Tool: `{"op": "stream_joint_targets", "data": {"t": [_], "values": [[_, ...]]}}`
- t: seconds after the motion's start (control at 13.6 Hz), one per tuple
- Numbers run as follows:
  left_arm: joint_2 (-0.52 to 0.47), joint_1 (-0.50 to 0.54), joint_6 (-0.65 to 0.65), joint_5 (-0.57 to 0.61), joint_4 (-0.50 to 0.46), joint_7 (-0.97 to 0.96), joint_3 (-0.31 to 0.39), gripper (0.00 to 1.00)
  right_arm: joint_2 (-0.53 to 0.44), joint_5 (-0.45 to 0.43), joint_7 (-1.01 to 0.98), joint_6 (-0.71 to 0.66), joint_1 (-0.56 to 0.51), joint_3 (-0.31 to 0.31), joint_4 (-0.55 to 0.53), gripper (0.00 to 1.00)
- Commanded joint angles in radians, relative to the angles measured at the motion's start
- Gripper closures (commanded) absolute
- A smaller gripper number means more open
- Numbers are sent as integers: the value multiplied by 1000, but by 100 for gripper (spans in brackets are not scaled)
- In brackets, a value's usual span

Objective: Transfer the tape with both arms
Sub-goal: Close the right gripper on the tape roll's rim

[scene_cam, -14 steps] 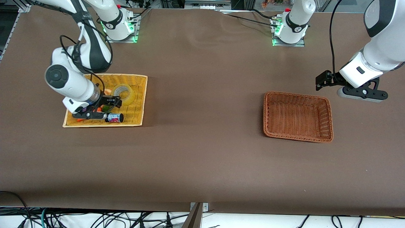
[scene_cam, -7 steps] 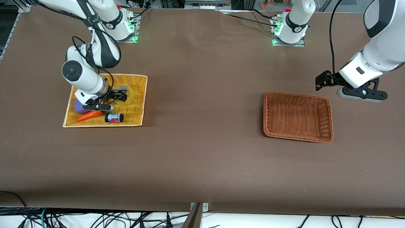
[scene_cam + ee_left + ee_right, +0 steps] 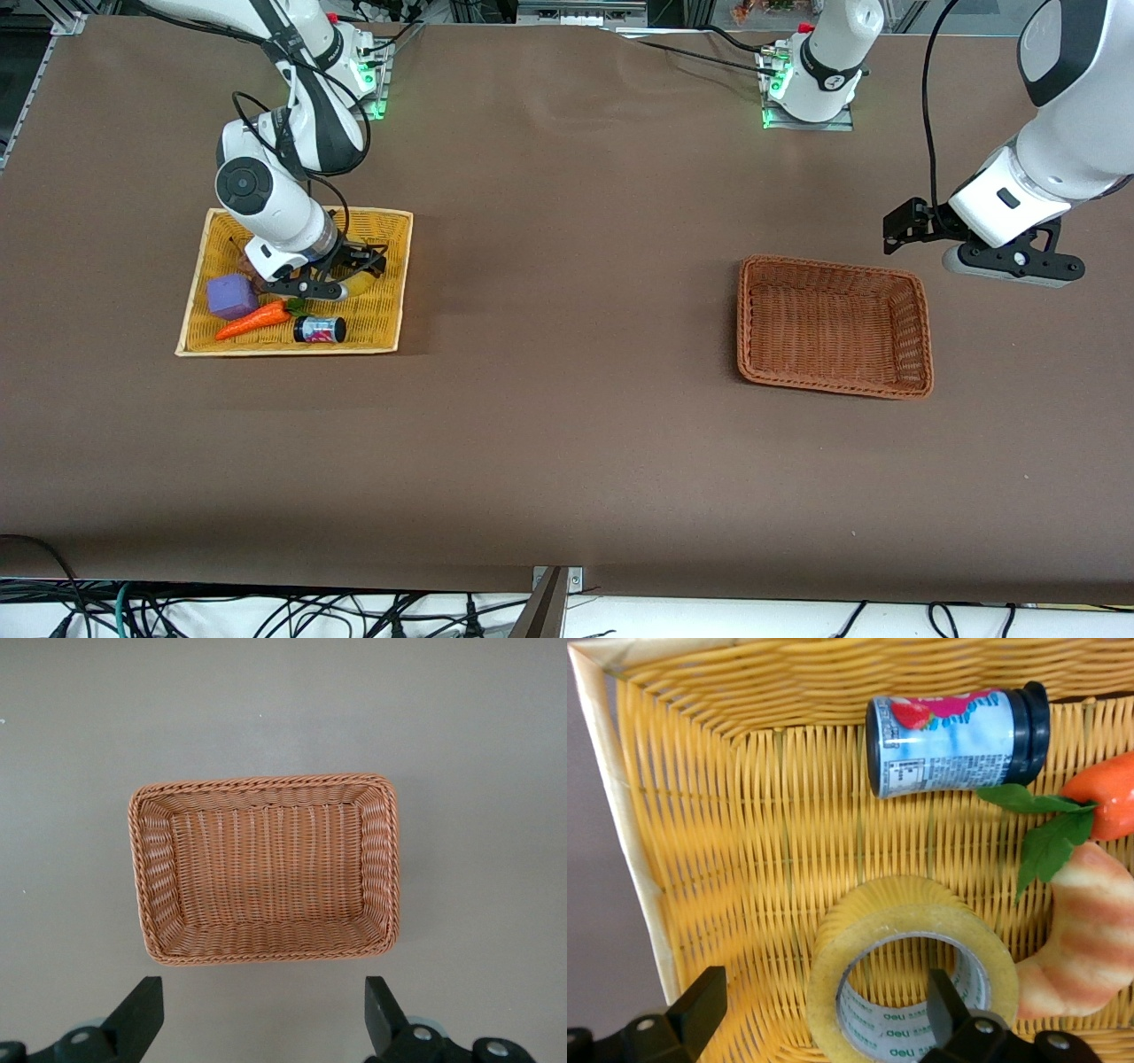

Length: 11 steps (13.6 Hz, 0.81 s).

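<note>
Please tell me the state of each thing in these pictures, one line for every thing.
tape: lying flat in the yellow basket, not gripped
right gripper: open, over the tape
left gripper: open, empty, waiting above the table beside the brown basket
brown basket: empty
jar: on its side, lid on
carrot: lying in the yellow basket

Glossy translucent tape [image 3: 908,970] — woven wicker yellow tray [image 3: 744,842] — matt brown table [image 3: 567,399].
</note>
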Motion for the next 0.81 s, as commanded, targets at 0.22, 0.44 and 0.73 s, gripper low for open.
{"op": "stream_joint_targets", "data": {"t": [0.22,0.44,0.73], "values": [[1,9,-13,23,8,19,-7,0,-8,-7,16,153,-6,3,-122,0],[1,9,-13,23,8,19,-7,0,5,-5,16,214,-6,3,-157,0],[1,9,-13,23,8,19,-9,0,0,-7,13,216,-5,13,-151,94]]}}
